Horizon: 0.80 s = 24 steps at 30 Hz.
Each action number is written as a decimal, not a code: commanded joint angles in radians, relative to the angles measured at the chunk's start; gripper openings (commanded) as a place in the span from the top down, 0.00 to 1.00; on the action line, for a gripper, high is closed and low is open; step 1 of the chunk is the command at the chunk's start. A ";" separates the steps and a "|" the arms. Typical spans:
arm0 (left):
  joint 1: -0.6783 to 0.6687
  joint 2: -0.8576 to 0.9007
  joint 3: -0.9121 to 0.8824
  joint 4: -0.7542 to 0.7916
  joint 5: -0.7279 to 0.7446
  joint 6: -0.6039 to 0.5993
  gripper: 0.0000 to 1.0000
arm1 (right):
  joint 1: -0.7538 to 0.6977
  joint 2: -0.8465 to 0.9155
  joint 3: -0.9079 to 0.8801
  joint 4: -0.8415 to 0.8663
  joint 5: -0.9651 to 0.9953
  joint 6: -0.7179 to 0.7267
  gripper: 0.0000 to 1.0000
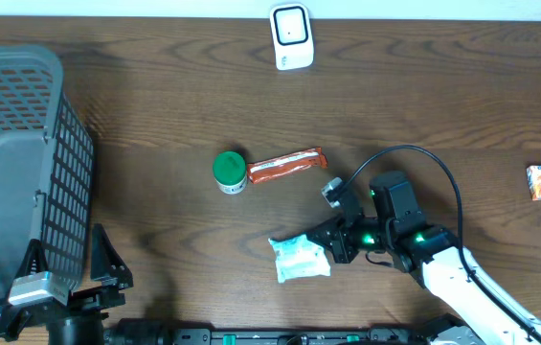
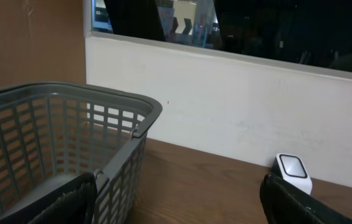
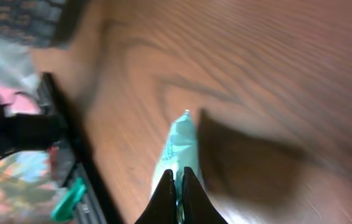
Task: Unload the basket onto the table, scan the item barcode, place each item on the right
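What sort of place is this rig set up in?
Probably a mock shop checkout on a brown wooden table: a grey plastic mesh shopping basket, a white box-shaped barcode scanner at the far edge, and small packaged goods such as a pale green-and-white plastic packet and an orange foil snack bar.

I can't read any text from here: print on the pale packet (image 3: 179,143) pinched in my right gripper (image 3: 179,182) is blurred, and the orange wrapper (image 1: 286,167) beyond the jaws is too small.
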 commanded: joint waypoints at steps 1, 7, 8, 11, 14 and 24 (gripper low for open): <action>-0.005 -0.007 -0.005 0.003 -0.009 0.017 0.16 | -0.004 -0.003 0.004 -0.034 0.146 0.018 0.96; -0.005 -0.007 -0.005 0.003 -0.009 0.017 0.16 | -0.004 -0.003 0.004 -0.064 0.198 0.117 0.01; -0.005 -0.007 -0.005 0.003 -0.009 0.017 0.16 | -0.004 -0.003 0.004 -0.068 0.209 0.147 0.01; -0.005 -0.007 -0.005 0.003 -0.009 0.017 0.16 | -0.004 -0.006 0.005 -0.088 0.252 0.228 0.01; -0.005 -0.007 -0.005 0.003 -0.009 0.017 0.16 | -0.002 -0.019 0.007 -0.171 0.332 0.323 0.01; -0.005 -0.007 -0.005 0.003 -0.009 0.017 0.16 | 0.185 0.054 0.005 -0.297 0.446 0.446 0.01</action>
